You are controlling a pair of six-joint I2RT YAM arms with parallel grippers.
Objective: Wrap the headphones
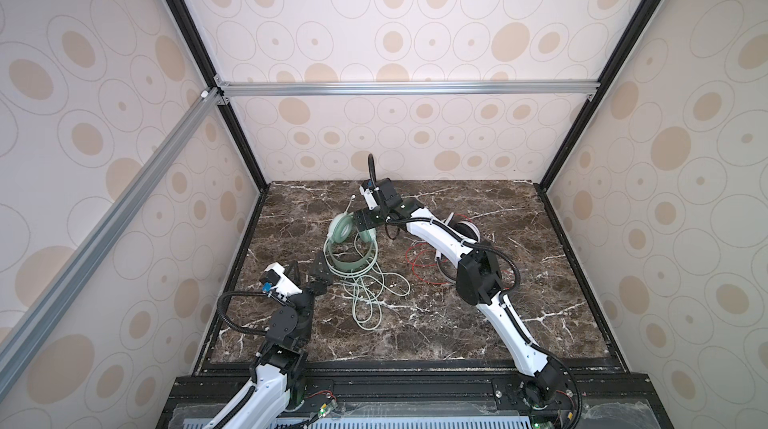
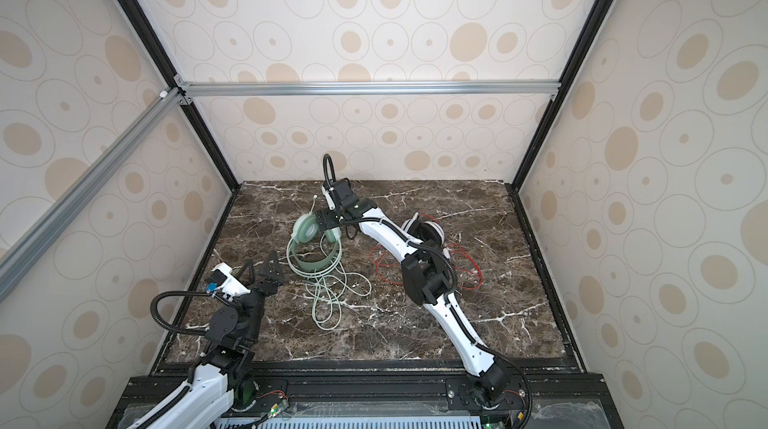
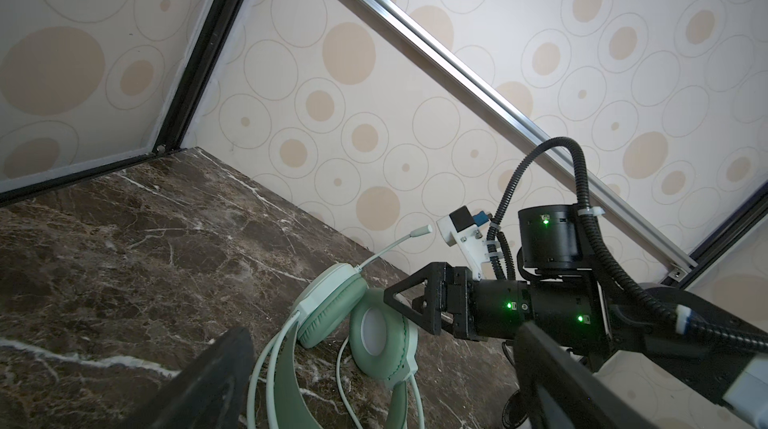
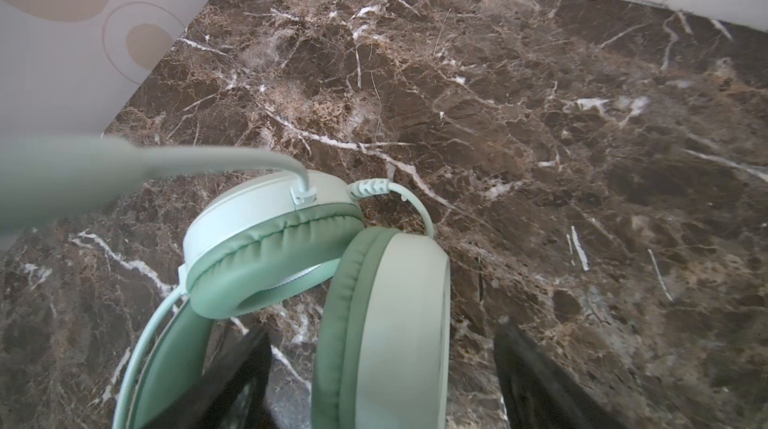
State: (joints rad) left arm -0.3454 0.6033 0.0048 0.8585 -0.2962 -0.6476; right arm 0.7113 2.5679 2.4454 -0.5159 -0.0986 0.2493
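**Left gripper (image 1: 307,271) wide open, right gripper (image 1: 360,221) astride a mint ear cup**

Near the front-left corner of the bench (image 1: 415,335) the left gripper is held well above the surface. Its jaws are fully apart with nothing between them, and the mint headband (image 1: 353,271) lies just beside it. Loose loops of the pale green cable (image 1: 365,294) are spread toward the middle of the bench. They trail from the mint-green headset (image 1: 349,240), which lies left of centre with its cups toward the far edge.

The right gripper is extended across to those cups. In the right wrist view its jaws are seen apart, with one ear cup (image 4: 395,323) between them and bare gaps on both sides. No clamp is judged made yet.

Step judged: the headset is to be pinned before the cable is wound. The cup is best taken squarely across its hard shell, clear of the cable stub (image 4: 370,189) and the microphone boom (image 3: 419,231). That way sliding is prevented while the cable is gathered.

Toward the far-right corner, the white-and-black headset (image 2: 424,229) is largely hidden behind the right arm. Its red cable (image 2: 386,264) can be traced only in part. Neither cable's plug can be made out.
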